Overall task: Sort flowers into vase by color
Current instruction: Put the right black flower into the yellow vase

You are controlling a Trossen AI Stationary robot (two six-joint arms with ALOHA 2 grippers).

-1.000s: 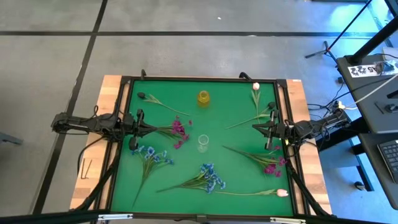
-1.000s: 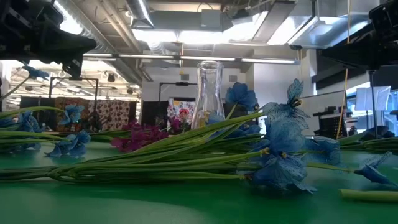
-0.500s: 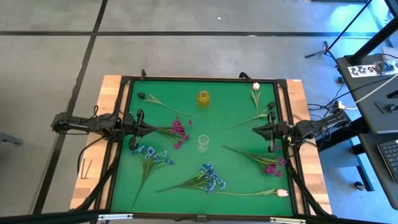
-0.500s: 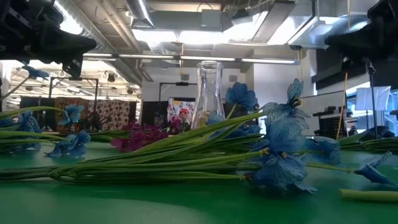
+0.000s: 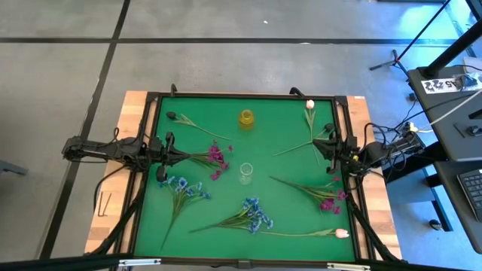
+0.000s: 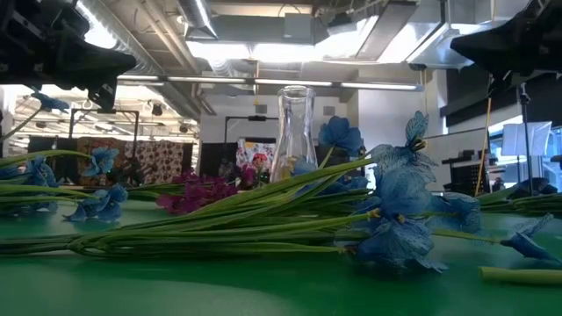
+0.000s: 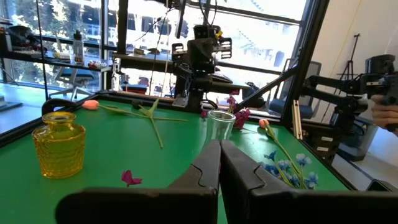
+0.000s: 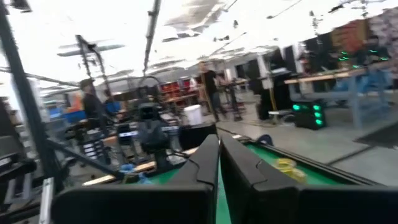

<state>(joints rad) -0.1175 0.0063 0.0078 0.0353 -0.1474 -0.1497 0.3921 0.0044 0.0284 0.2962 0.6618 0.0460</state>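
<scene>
Flowers lie loose on the green mat (image 5: 286, 128). A magenta spray (image 5: 215, 156) lies just in front of my left gripper (image 5: 179, 156), which is shut and empty above the mat's left side. Two blue sprays (image 5: 183, 188) (image 5: 253, 214) lie nearer the front. A second magenta spray (image 5: 327, 200) lies front right. Pale pink tulips lie at the far right (image 5: 309, 105) and front right (image 5: 343, 233). A dark tulip bud (image 5: 172, 116) lies far left. My right gripper (image 5: 317, 146) is shut and empty, raised at the right edge. A clear vase (image 5: 245, 173) and a yellow vase (image 5: 246, 118) stand mid-mat, both empty.
A black frame (image 5: 241, 96) rims the mat on a wooden table (image 5: 113, 203). The low view shows the clear vase (image 6: 296, 123) behind blue blossoms (image 6: 404, 211) and long stems. The left wrist view shows a blossom of the magenta spray by my left gripper. People stand in the room behind.
My right gripper has drawn back toward the right edge and shifted slightly toward the far side. The left arm and the flowers have not moved.
</scene>
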